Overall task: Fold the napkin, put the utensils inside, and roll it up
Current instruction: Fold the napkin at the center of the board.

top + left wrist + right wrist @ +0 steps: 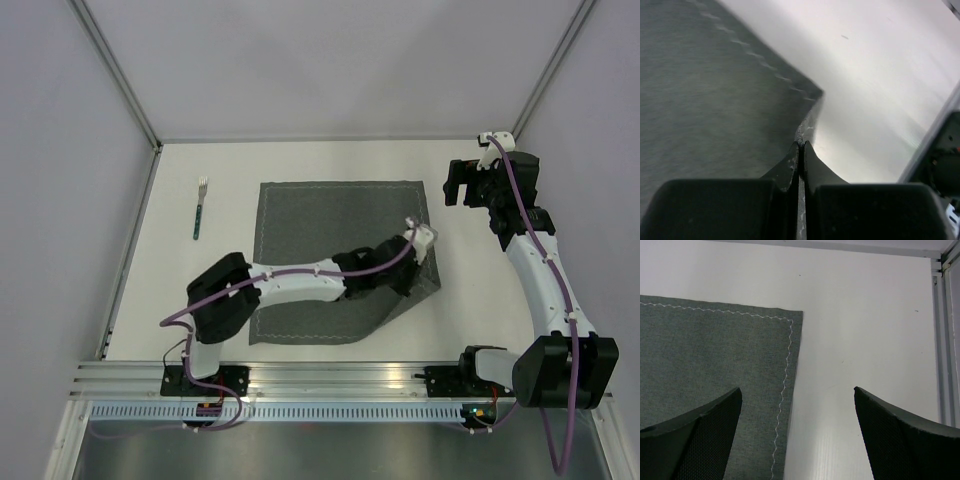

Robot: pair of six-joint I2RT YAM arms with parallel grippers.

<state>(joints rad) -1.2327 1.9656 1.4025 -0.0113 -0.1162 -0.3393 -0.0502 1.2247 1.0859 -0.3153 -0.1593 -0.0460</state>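
At the near right corner of the dark charcoal-grey square fabric napkin (320, 215), my left gripper (801, 146), clenched on it, should fold evenly

Left arm (300, 278) stretched low across the napkin (320, 215), left gripper (408, 268) pinched closed on the napkin's right edge, right arm (540, 270) reared beside the napkin's far right corner, right gripper (797, 395) spread wide, holding nothing

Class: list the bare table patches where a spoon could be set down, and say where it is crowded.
Free: strip between fork and napkin; band beyond napkin's far edge; patch between napkin and right arm. Crowded: napkin's right edge, pinched by left pincer.
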